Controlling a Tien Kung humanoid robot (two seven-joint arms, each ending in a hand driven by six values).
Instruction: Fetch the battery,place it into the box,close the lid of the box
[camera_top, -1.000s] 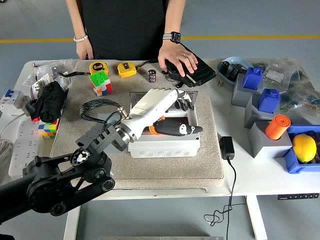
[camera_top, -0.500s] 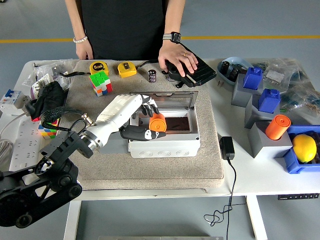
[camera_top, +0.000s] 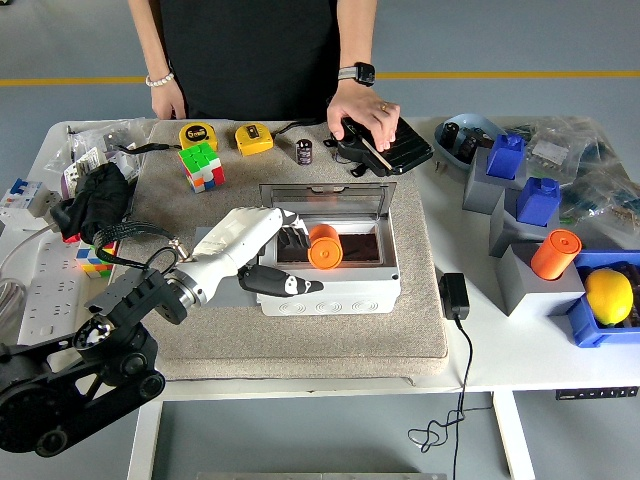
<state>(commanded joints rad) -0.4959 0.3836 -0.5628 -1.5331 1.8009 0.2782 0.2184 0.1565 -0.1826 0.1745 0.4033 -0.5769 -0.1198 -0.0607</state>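
- The orange battery (camera_top: 324, 247) sits inside the open grey box (camera_top: 330, 270), near the middle of its dark interior and seemingly tilted on its side, so the fetching and placing look done or all but done.
- The clear hinged lid (camera_top: 325, 199) stands up along the box's far edge; shutting it is the step not yet done.
- The left robot hand (camera_top: 285, 255) reaches in from the lower left, its white back turned up over the box's left rim, and it is the only robot hand in view.
- Its dark fingers (camera_top: 296, 238) lie just beside the battery, perhaps brushing it, while the thumb (camera_top: 283, 285) stretches along the near wall of the box; the hand appears loosely spread rather than clamped, and whether it has fully let go cannot be told for certain.
- To swing the lid down, that hand would likely need to lift clear of the rim and come round behind the raised panel.
- At the far side of the surface (camera_top: 480, 335) a person rests one hand (camera_top: 364, 116) on a black case (camera_top: 390, 150); the other hand (camera_top: 169, 100) hangs at the edge, touching nothing on the mat (camera_top: 300, 330).
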